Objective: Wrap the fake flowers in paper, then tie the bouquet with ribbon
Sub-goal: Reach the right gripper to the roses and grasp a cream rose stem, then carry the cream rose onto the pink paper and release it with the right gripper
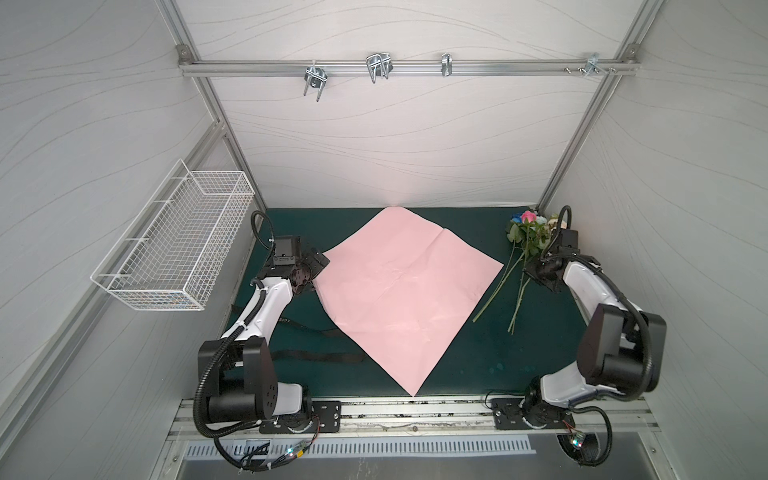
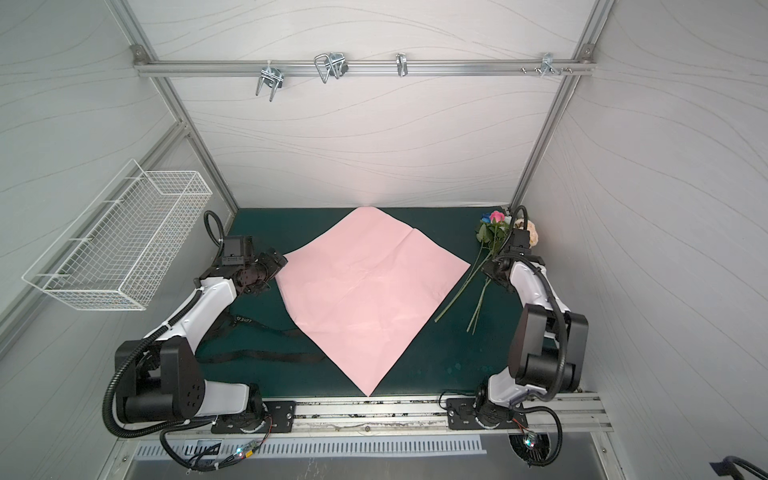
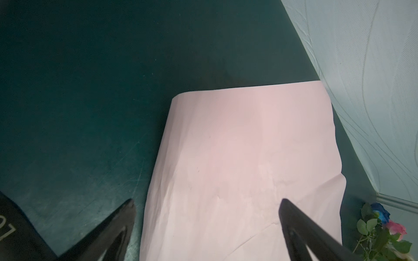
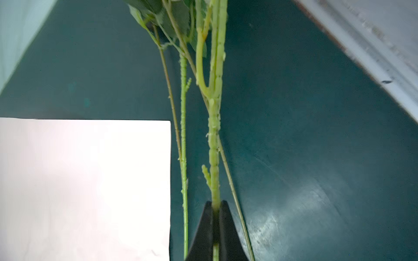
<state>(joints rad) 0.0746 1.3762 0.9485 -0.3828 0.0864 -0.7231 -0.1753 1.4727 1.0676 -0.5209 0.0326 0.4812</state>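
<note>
A bouquet of fake flowers [image 1: 528,232] lies at the far right corner of the table [image 1: 457,353], with its blooms toward the back wall and its stems pointing toward the front. The small, rounded rose heads are pink, deep blue, pale blue-white and peach, set among serrated green leaves. The long, thin, pale green plastic stems are knobbly with moulded nubs, and they fan apart at their cut ends on the table. In the right wrist view, the right claw [image 4: 216,204] is closed tight on the thickest ribbed stem, its two black wedge-shaped fingers pinching it. Thinner stems run alongside, outside the grip. Just beside the stems lies a large square paper sheet [image 1: 399,291], pale pink and matte, with soft fold creases. It is turned like a diamond across the middle of the table. The table surface is a dark green mat, scuffed and faintly shiny. The left claw [image 3: 207,201] is at the sheet's left corner with its tapered black fingers spread wide and holding nothing. One finger is over the mat and the other over the paper. A narrow black ribbon [image 2: 266,355] with light lettering trails loosely across the mat, from under the left arm to the paper's edge. A white wire basket [image 1: 178,237] hangs on the left wall.
</note>
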